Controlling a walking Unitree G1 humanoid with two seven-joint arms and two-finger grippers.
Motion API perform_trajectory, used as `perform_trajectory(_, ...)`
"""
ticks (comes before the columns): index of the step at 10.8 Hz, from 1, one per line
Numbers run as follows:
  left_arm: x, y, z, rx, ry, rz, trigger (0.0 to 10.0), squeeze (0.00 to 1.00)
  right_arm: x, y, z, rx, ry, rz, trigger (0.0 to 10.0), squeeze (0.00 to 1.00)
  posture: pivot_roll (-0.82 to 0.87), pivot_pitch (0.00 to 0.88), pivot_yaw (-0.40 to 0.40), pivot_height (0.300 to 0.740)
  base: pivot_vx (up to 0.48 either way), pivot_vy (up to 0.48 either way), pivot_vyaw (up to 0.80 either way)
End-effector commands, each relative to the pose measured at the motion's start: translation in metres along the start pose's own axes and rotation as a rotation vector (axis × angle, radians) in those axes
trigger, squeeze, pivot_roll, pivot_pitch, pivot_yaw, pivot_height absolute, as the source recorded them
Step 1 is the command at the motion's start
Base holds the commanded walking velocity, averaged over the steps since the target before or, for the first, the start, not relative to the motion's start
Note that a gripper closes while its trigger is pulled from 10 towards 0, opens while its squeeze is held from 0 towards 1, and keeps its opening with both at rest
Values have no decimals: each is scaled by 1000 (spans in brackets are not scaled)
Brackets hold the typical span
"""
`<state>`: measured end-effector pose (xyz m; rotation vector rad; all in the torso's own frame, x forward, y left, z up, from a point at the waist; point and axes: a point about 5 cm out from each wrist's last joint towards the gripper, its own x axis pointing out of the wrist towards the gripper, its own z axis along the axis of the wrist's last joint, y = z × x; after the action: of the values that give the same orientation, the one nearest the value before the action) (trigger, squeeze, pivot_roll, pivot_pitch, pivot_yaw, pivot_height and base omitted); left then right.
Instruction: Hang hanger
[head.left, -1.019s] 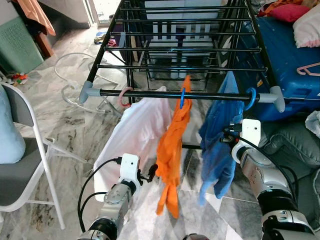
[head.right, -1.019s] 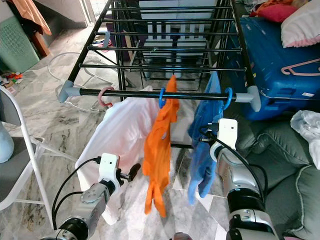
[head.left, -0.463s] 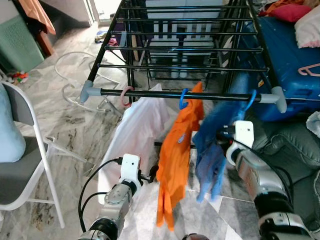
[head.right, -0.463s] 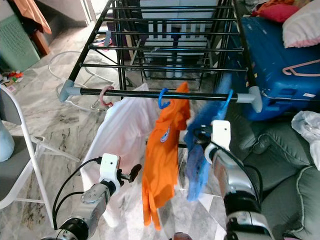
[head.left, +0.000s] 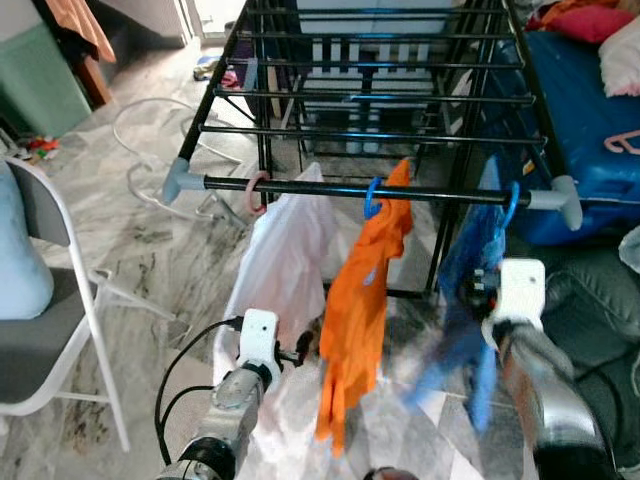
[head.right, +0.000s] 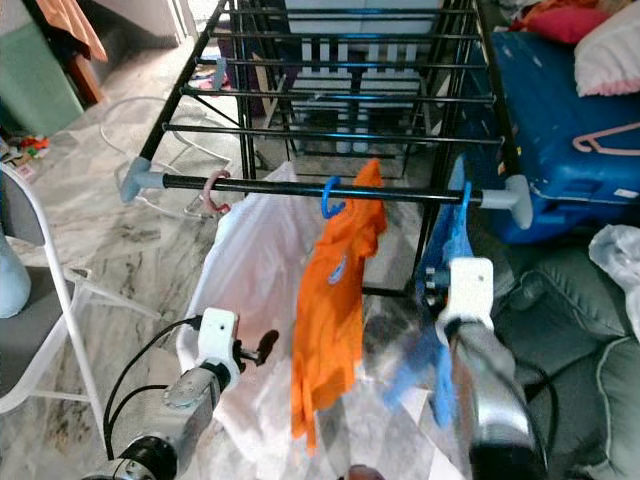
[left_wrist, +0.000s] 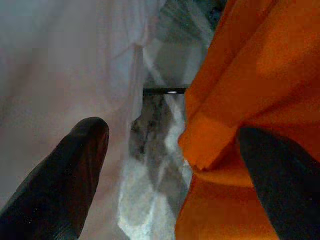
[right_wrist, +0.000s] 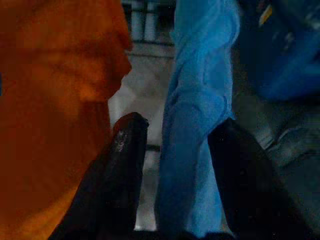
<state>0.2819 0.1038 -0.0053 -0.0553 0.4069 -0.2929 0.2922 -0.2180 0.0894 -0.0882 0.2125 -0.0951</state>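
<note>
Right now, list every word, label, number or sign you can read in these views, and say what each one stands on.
No text can be read in any view.
Orange garment: a small pale mark on its front, too small and blurred to read.
White garment, blue garment, drying rack, blue suitcase: no lettering shows.

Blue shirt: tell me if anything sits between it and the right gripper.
Nothing visible does. In the right wrist view the blue shirt hangs right between the open fingers of the right gripper. It already hangs from the front rail by its blue hanger hook, with the orange shirt beside it.
</note>
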Motion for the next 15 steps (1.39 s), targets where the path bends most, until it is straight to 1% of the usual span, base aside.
perform_trajectory(1, -1, 1, -6, 13, 35, 0, 10000, 0, -5, 6, 5, -37, -39, -6, 10000, 1000, -306, 103, 64, 740, 0, 0, 0)
perform_trajectory(2, -1, -1, -5, 20, 37, -6, 10000, 0, -9, 7, 6, -32, -70, -27, 10000, 1000, -311, 103, 67, 740, 0, 0, 0)
perform_trajectory(3, 1, -1, -3, 24, 38, -9, 10000, 0, -19, 6, 10, -70, -126, -68, 10000, 1000, -319, 105, 73, 740, 0, 0, 0)
perform_trajectory(4, 1, -1, -2, 11, 40, -8, 10000, 0, -27, 6, 6, -71, -121, -86, 10000, 1000, -325, 109, 80, 740, 0, 0, 0)
perform_trajectory(5, 2, -1, -1, 21, 37, -3, 10000, 0, -37, 9, -3, -79, -116, -104, 10000, 1000, -325, 114, 82, 740, 0, 0, 0)
perform_trajectory(6, 2, -2, -1, 17, 34, -25, 10000, 0, -45, 15, -7, -79, -132, -95, 10000, 1000, -322, 116, 84, 740, 0, 0, 0)
perform_trajectory(8, 2, 0, 1, 8, 26, -9, 10000, 0, -55, 21, -12, -61, -154, -103, 10000, 1000, -304, 127, 85, 740, 0, 0, 0)
perform_trajectory(11, 1, 6, 0, 6, 31, 12, 10000, 0, -53, 24, -16, -64, -153, -89, 10000, 1000, -293, 137, 85, 740, 0, 0, 0)
perform_trajectory(15, 2, 7, 3, -5, 25, 24, 10000, 0, -44, 32, -15, -67, -148, -50, 10000, 1000, -279, 124, 75, 740, -374, 0, 0)
